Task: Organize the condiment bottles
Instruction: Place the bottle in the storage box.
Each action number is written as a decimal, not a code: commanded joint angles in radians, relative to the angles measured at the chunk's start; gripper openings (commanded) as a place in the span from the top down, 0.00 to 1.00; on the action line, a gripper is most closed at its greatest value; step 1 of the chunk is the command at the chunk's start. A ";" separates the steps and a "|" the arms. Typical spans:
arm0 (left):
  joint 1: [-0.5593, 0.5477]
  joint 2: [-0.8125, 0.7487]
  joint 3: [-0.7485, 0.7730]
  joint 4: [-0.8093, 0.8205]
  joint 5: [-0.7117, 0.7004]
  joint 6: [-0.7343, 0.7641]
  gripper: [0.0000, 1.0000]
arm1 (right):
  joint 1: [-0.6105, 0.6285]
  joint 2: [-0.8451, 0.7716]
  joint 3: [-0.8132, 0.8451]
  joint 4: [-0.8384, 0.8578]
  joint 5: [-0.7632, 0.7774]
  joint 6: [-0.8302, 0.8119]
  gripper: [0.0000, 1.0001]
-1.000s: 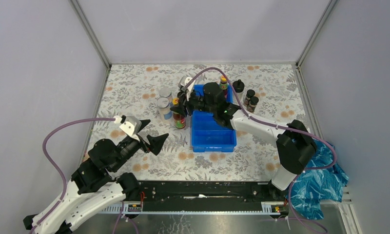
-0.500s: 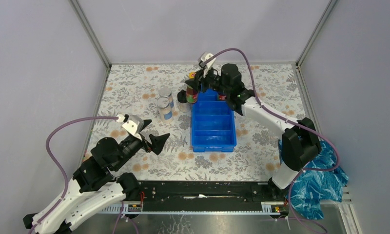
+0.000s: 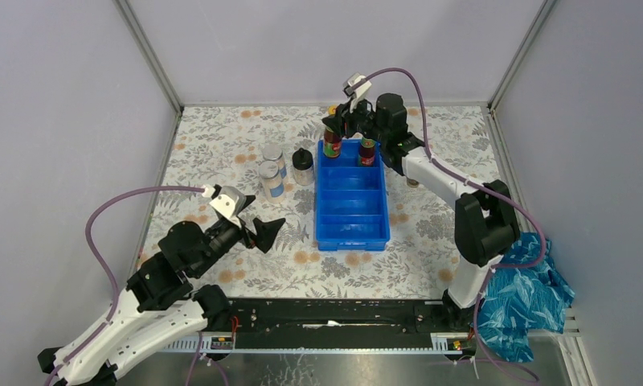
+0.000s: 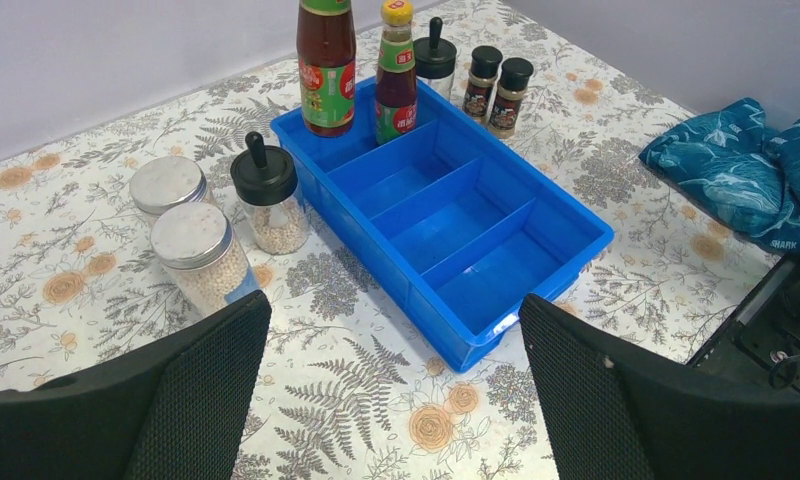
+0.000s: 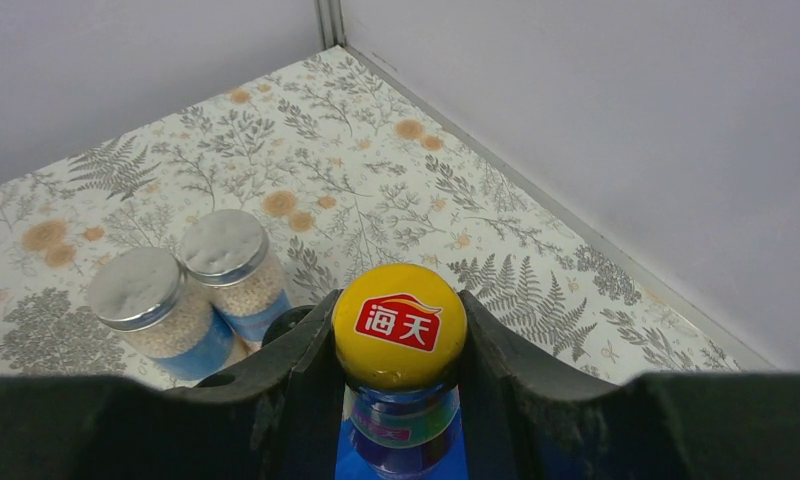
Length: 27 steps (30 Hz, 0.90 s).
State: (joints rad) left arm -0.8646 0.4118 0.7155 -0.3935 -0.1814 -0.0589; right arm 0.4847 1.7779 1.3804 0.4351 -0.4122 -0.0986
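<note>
The right gripper [image 5: 399,302] is clamped narrow on the neck of a dark red sauce bottle [image 4: 326,70], its two fingers [image 5: 296,352] pressed just under the yellow cap [image 5: 400,322]. The bottle hangs upright at the far-left corner of the blue tray [image 4: 566,215]. Its base still hangs above the floor of the farthest compartment. Just beside it, in the same compartment, stands the second dark red bottle [image 4: 396,90], so the step in hand reads as pairing the two sauces. The next move calls for lowering straight down until the base sits flat. The jaws should then part only a little and lift clear, without knocking the neighbour or tipping this tall, top-heavy bottle. Outside the tray, one black-domed clear jar [image 4: 266,195] stands near its left wall and the other [image 4: 436,62] just beyond its right wall. Two silver-lidded jars [image 4: 198,250] sit together further left, and two short black-capped jars [image 4: 496,85] stand beyond the far-right corner. Those six are not yet in any compartment, so the task seems early. The left gripper [image 4: 391,400] hovers spread wide and empty over the floral table [image 4: 356,400], aimed at the tray and well apart from every bottle.
</note>
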 commanded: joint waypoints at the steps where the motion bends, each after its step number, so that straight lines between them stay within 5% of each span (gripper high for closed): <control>1: -0.006 0.011 -0.002 0.070 0.012 0.002 0.01 | -0.022 0.017 0.113 0.140 -0.036 0.001 1.00; 27: -0.006 0.048 -0.034 0.114 0.017 0.027 0.02 | -0.054 0.167 0.140 0.150 -0.058 -0.037 1.00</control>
State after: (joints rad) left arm -0.8646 0.4583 0.6956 -0.3355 -0.1795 -0.0521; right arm 0.4374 1.9640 1.4391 0.4320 -0.4397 -0.1108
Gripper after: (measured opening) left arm 0.983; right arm 0.452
